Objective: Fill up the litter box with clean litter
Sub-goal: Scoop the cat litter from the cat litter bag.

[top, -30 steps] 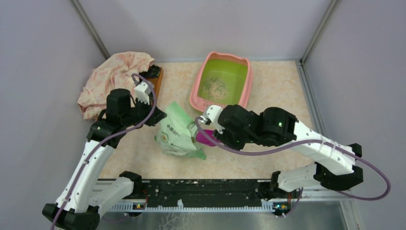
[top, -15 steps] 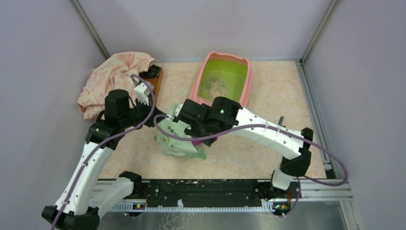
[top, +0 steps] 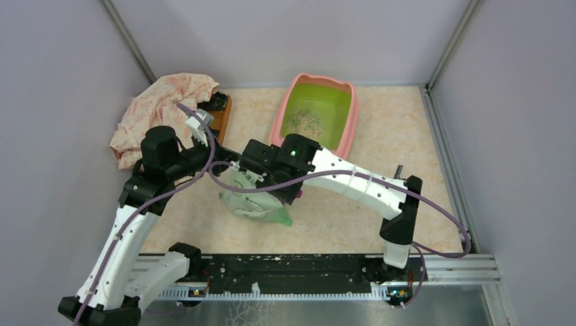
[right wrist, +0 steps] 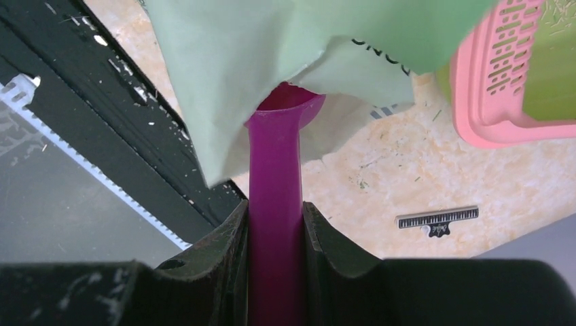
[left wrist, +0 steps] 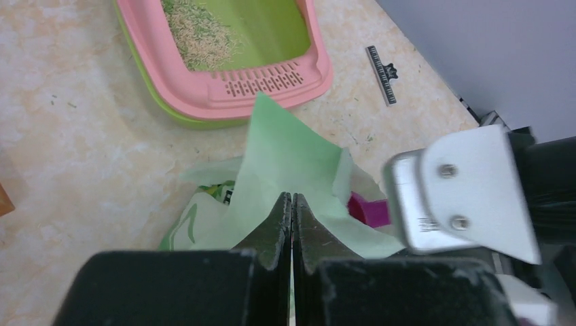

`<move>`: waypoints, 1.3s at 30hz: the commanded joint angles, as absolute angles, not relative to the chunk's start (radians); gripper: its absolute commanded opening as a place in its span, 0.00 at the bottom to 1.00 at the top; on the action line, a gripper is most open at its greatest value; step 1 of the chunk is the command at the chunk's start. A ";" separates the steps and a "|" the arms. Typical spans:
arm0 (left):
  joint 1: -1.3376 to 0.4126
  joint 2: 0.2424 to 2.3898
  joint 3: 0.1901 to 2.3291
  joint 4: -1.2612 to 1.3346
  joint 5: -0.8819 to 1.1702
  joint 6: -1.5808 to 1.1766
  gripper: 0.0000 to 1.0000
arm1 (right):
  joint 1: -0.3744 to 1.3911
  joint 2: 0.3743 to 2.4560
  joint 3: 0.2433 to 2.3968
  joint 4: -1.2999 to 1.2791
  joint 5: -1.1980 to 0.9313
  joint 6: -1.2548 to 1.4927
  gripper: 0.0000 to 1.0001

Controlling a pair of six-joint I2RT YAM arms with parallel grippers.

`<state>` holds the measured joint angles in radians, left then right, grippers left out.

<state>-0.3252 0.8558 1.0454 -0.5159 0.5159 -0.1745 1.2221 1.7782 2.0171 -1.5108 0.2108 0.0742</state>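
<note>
The litter box [top: 280, 129] stands at the back centre, pink rim and lime-green inside, with a thin patch of clean litter [top: 303, 121] on its floor. The left wrist view shows its slotted ledge [left wrist: 261, 80] and the granules [left wrist: 200, 34]. A light green bag [top: 253, 204] lies in front of it. My left gripper [left wrist: 292, 197] is shut on the bag's upper flap [left wrist: 285, 149] and holds it up. My right gripper [right wrist: 275, 207] is shut on the handle of a magenta scoop [right wrist: 275, 170]. The scoop's bowl reaches under the flap [right wrist: 272, 41], into the bag's mouth, mostly hidden.
A pink floral cloth [top: 166, 109] is heaped at the back left, over a brown wooden object [top: 222, 112]. A small black ruler-like clip [top: 399, 170] lies on the table right of the bag. The black rail [top: 292, 268] runs along the near edge.
My right arm has swung left from the bag's right side to over the bag, bringing the scoop to the bag's mouth. The left gripper has kept hold of the flap and shifted slightly.
</note>
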 commanded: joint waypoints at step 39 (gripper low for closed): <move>-0.331 0.837 1.157 -0.827 0.184 -0.192 0.52 | 1.329 1.823 1.988 -1.407 0.222 0.107 0.00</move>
<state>-0.3305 0.8005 1.1477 -0.7506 0.1898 -0.1970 1.3205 1.8805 1.9888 -1.4494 0.2245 0.1070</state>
